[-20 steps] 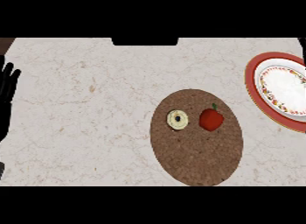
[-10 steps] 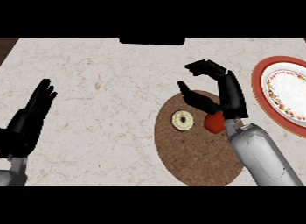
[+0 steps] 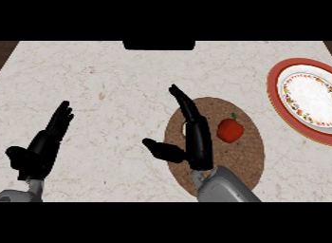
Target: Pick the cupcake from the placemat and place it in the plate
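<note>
The right hand (image 3: 197, 142) has its fingers straight and together, thumb spread out to the side, holding nothing; it lies over the left half of the round brown placemat (image 3: 246, 156), edge-on. Only a sliver of the cupcake shows there (the rest hidden under the hand); a red pepper-like thing (image 3: 230, 130) sits just beside the fingers. The left hand (image 3: 42, 147), fingers straight, empty, rests near the counter's (image 3: 113, 85) left edge. The pale marbled counter carries a red-rimmed, patterned plate (image 3: 316, 99) at its right edge.

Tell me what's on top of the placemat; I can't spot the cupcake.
On the placemat a red pepper shows. The right hand, open, covers the mat's left part; only a sliver of the cupcake is visible.
</note>
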